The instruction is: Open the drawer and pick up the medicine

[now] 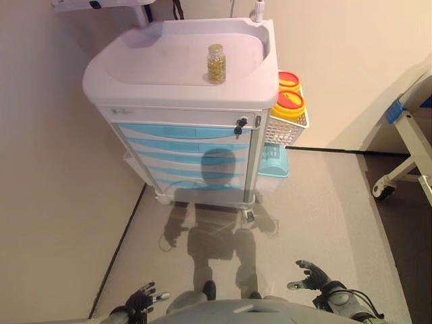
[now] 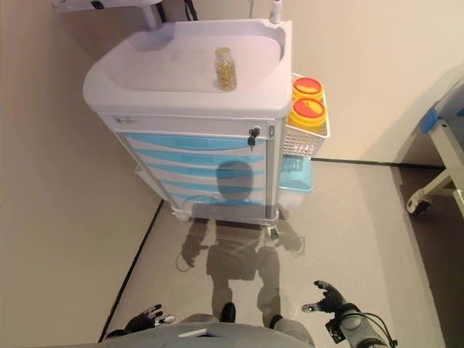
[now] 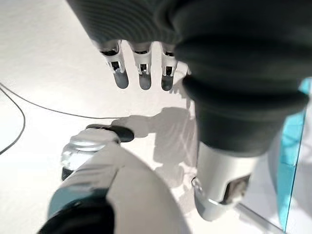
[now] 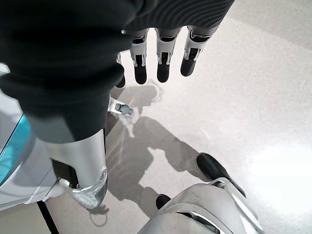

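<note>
Yellow-filled medicine bottle (image 1: 216, 63) atop cart (image 1: 135, 81) — far from both hands' relaxed, empty fingers (image 4: 164, 68).

Seen from very close: the left hand (image 3: 146, 63), with its dark ribbed cover across the upper part and a row of silver fingers (image 3: 145, 73) with dark tips pointing down, straight and relaxed, holding nothing. Beside them, the thumb (image 3: 222, 190), a thick silver piece coming out of the dark cover, apart from the fingers. Under the hand, a pale floor (image 3: 48, 58), not touched by the fingers. At one edge, a narrow strip of light blue (image 3: 292, 146), part of something too cropped to identify.
</note>
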